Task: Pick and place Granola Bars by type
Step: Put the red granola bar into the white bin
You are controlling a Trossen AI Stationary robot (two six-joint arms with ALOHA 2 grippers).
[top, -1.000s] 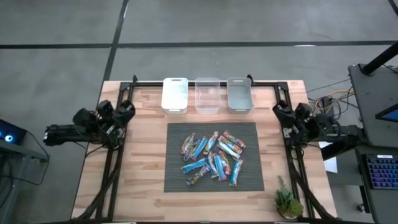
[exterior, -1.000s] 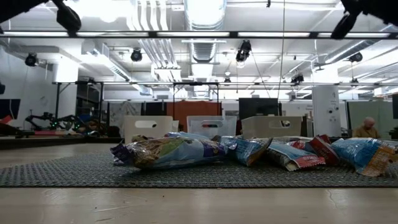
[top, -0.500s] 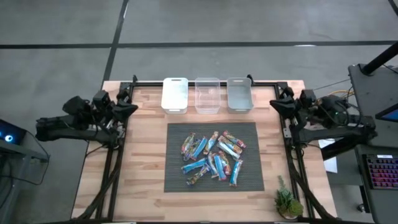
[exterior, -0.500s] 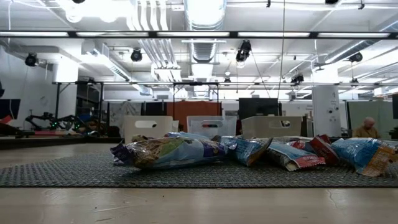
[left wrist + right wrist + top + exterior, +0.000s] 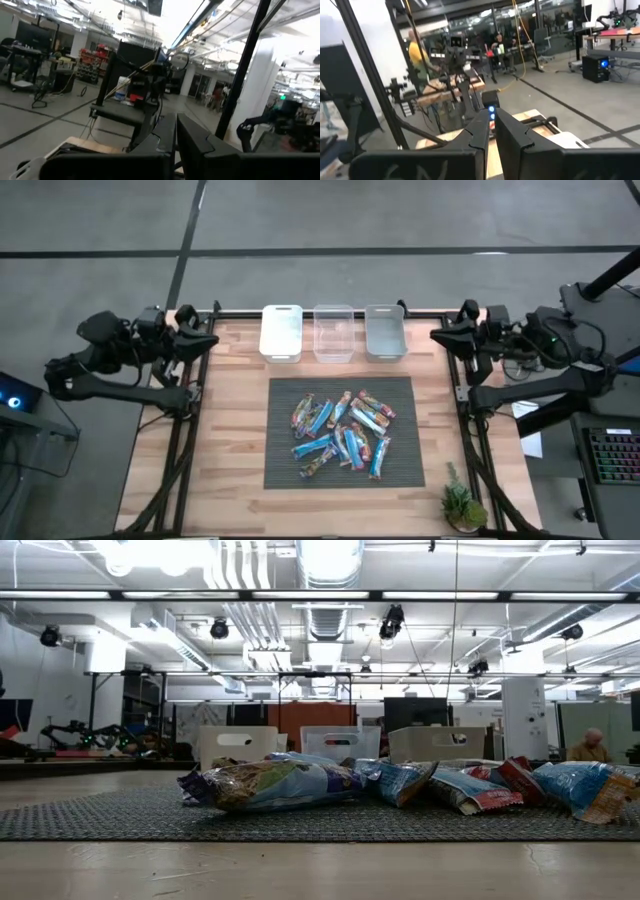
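Observation:
Several granola bars (image 5: 342, 432) in blue, red and brown wrappers lie piled on a dark mat (image 5: 280, 470) in the table's middle; the low view shows them (image 5: 300, 783) resting on the mat. My left gripper (image 5: 212, 338) is shut and empty, raised over the table's far left corner, pointing level toward the right. My right gripper (image 5: 436, 335) is shut and empty, raised over the far right corner, pointing left. Each wrist view shows its own fingers closed together, left (image 5: 176, 131) and right (image 5: 491, 126).
Three small bins stand in a row at the far edge: white (image 5: 281, 332), clear (image 5: 334, 333) and grey (image 5: 385, 331). A small potted plant (image 5: 462, 505) sits at the near right corner. Bare wood lies left and right of the mat.
Both arms have risen from a folded low pose at the table's sides. Each gripper has tipped up to point level across the table and has shifted toward the far edge. Both stay shut. The bars have not moved.

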